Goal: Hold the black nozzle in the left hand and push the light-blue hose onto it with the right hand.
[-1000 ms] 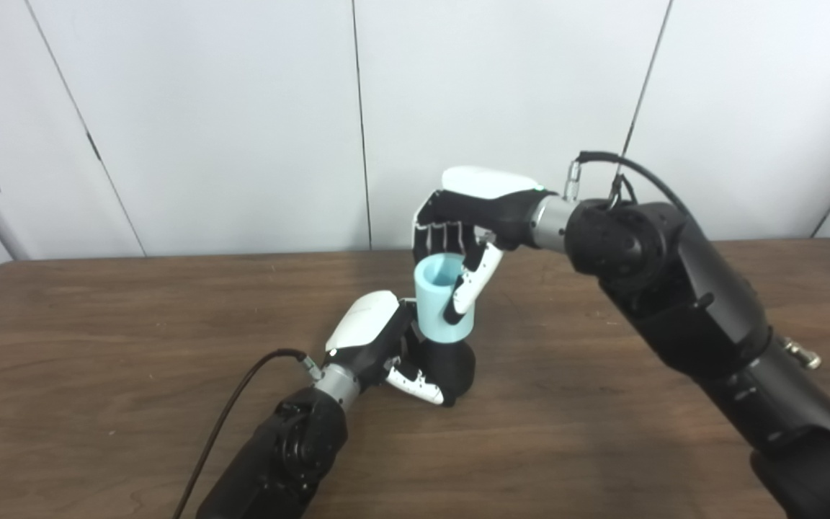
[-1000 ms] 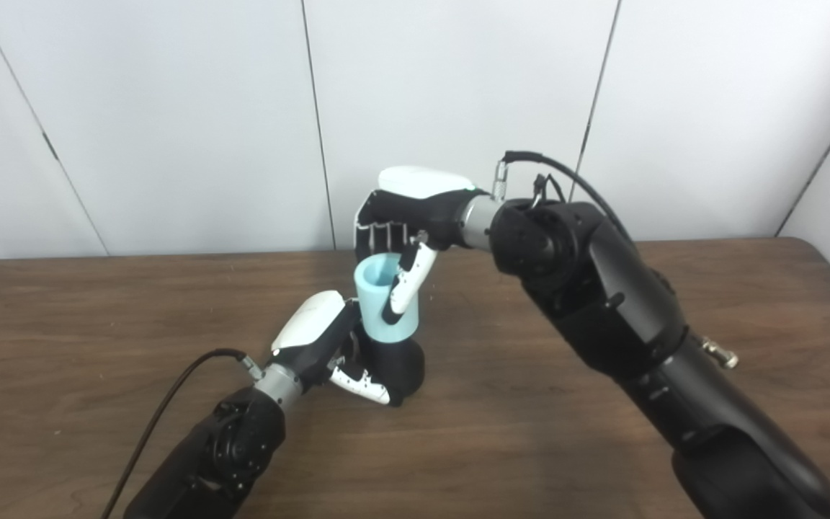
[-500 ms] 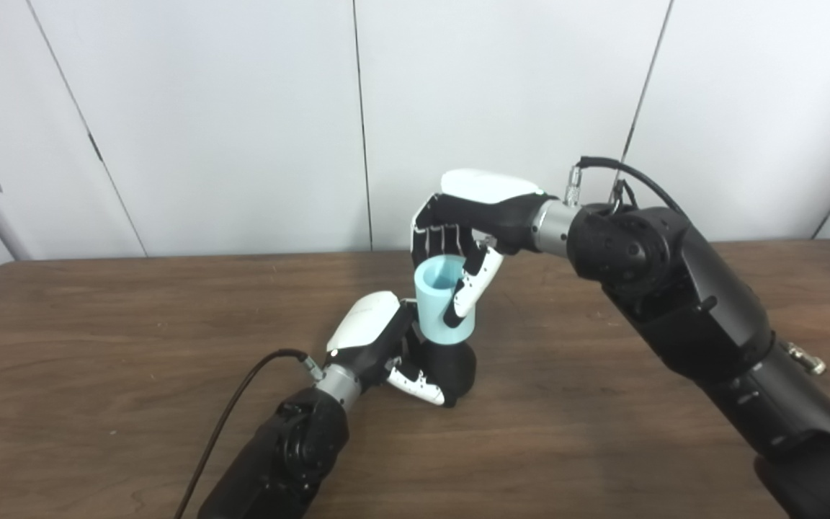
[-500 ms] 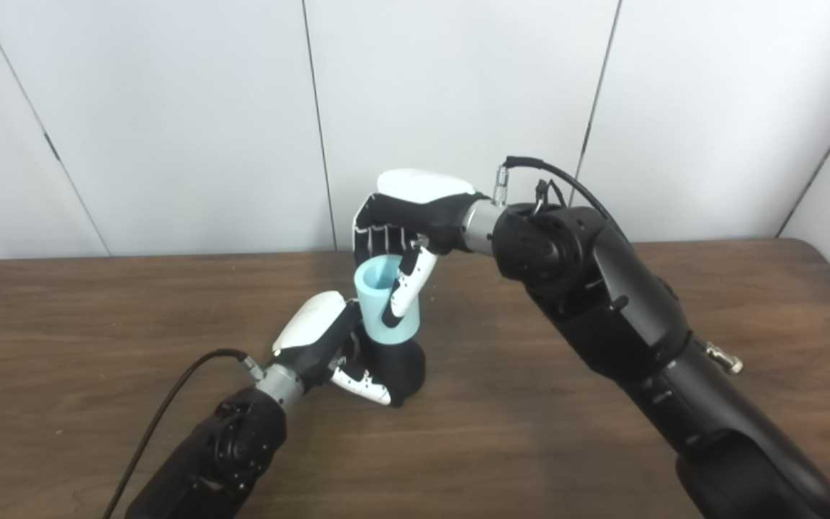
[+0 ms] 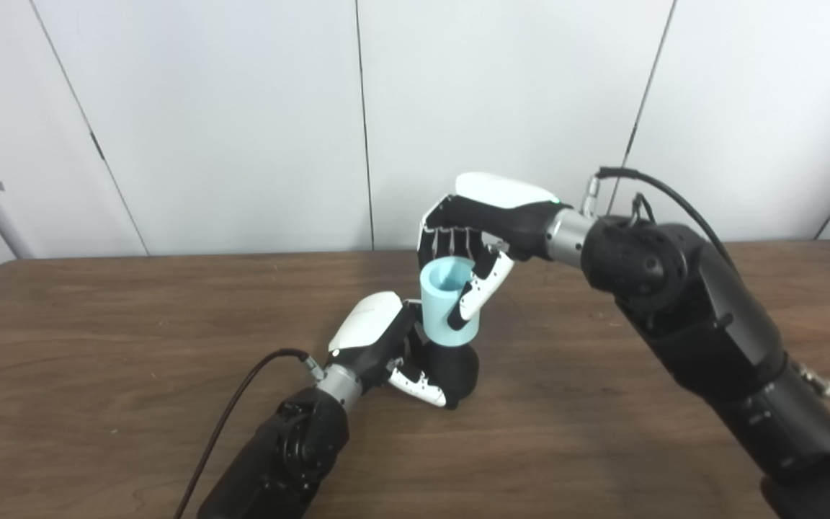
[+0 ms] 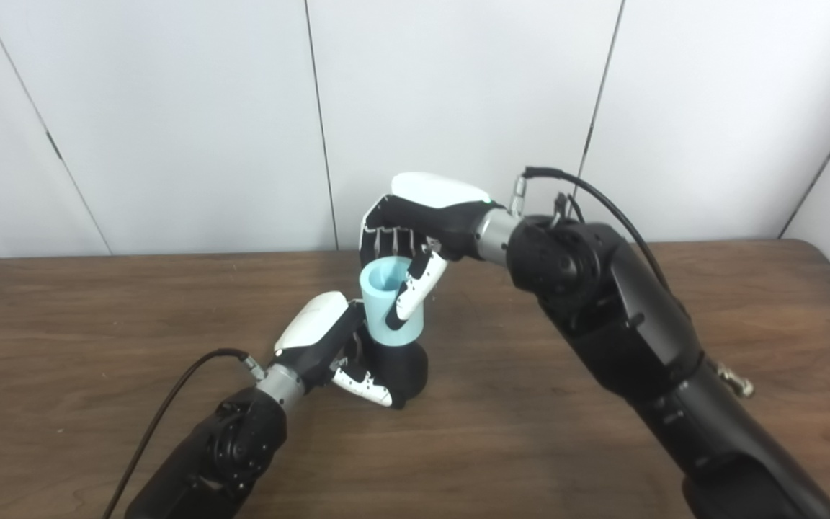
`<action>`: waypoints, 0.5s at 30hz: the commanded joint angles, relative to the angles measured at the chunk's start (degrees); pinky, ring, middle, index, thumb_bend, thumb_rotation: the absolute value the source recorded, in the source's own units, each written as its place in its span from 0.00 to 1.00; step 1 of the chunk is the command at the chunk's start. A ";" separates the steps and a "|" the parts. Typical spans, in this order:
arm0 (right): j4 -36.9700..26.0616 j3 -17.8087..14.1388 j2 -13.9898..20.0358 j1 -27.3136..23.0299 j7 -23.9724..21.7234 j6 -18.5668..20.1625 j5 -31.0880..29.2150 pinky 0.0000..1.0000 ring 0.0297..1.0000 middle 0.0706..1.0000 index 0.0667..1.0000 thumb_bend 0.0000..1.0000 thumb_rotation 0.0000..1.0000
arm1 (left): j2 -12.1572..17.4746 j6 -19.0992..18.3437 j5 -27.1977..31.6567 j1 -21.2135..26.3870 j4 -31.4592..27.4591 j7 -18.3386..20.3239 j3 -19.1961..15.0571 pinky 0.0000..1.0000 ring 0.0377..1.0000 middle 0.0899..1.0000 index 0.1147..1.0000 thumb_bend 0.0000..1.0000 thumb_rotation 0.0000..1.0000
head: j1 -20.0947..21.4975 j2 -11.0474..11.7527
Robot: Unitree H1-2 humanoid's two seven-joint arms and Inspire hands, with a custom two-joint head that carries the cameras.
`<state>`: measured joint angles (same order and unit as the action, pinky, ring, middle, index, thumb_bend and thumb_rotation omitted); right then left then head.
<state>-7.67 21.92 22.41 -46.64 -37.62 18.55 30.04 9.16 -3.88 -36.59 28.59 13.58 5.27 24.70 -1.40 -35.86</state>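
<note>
Light-blue hose point(image 5: 446, 303) atop black nozzle point(image 5: 454, 367)

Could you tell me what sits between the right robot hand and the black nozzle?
The light-blue hose fills that stretch: the right robot hand grips it from above, and its lower end meets the black nozzle. Both eye views show this.

black nozzle point(image 5: 453, 369) top hidden inside light-blue hose point(image 5: 448, 305); left robot hand point(image 5: 386, 349) fingers mostly hidden behind nozzle.

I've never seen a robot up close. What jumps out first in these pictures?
At the middle of the brown wooden table, a short light-blue hose stands upright on a black nozzle. The right hand grips the hose from above, while the left hand clasps the nozzle low down.
</note>
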 commanded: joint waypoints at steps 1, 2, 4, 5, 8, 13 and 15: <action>-1.52 -0.97 -0.39 1.15 2.47 -0.96 0.24 0.32 0.38 0.41 0.49 0.52 0.00 | -0.19 -0.86 -0.34 0.47 0.41 1.10 0.09 0.27 0.35 0.42 0.42 0.53 0.00 | 0.00 0.00; -1.74 -1.47 -0.66 1.88 3.47 -1.32 0.02 0.32 0.38 0.40 0.49 0.52 0.00 | -0.19 -0.80 -0.32 0.45 0.47 1.13 0.10 0.26 0.34 0.42 0.42 0.53 0.00 | -0.06 -0.09; -1.90 -2.46 -1.03 3.01 4.83 -2.52 -1.17 0.32 0.38 0.40 0.49 0.52 0.00 | -0.05 -0.55 -0.28 0.37 0.50 1.18 0.09 0.26 0.34 0.39 0.44 0.52 0.00 | 0.01 -0.13; -1.77 -2.94 -1.11 3.43 5.36 -3.54 -2.13 0.32 0.38 0.40 0.49 0.52 0.00 | 0.03 -0.43 -0.24 0.37 0.56 1.20 0.05 0.26 0.35 0.37 0.45 0.52 0.00 | 0.06 -0.11; -1.65 -3.53 -0.94 3.85 5.87 -5.67 -4.22 0.33 0.39 0.41 0.49 0.52 0.00 | 0.24 -0.20 -0.18 0.44 0.71 1.24 -0.06 0.26 0.36 0.35 0.46 0.52 0.00 | 0.23 -0.08; -2.22 -4.42 0.23 3.21 3.42 -7.22 -9.31 0.36 0.40 0.46 0.47 0.52 0.00 | 0.24 -0.35 -0.22 0.59 0.65 1.46 -0.10 0.28 0.38 0.36 0.46 0.52 0.00 | 0.32 -0.06; -3.00 -4.75 1.19 2.86 1.70 -8.02 -12.15 0.47 0.58 0.68 0.71 0.72 0.01 | 0.17 -0.41 -0.27 0.72 0.74 1.50 -0.08 0.28 0.38 0.35 0.46 0.52 0.00 | 0.47 0.02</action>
<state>-8.37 17.65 22.23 -41.60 -33.52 13.48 21.38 9.18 -3.37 -36.48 28.58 13.61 5.65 24.66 -0.88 -35.77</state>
